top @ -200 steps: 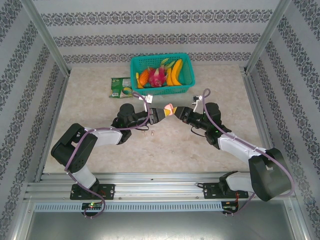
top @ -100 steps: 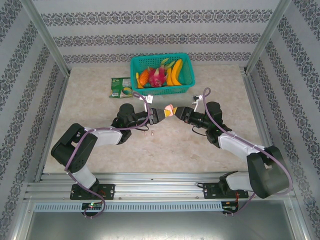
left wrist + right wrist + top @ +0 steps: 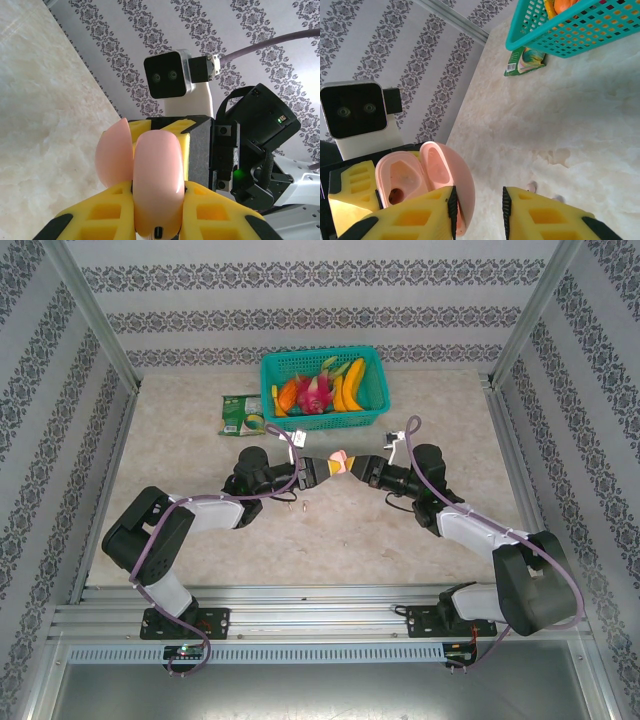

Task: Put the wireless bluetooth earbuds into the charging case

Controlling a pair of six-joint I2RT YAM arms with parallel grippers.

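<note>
Marble tabletop; right wrist: pink case interior; left wrist: port.

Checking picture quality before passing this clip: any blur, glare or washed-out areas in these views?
Top external: evenly lit, sharp, only soft shadows. Left wrist: the pink charging case sits close to the lens, slightly soft, with a small glare spot. Right wrist: the table is well exposed; the teal basket is crisp.
</note>
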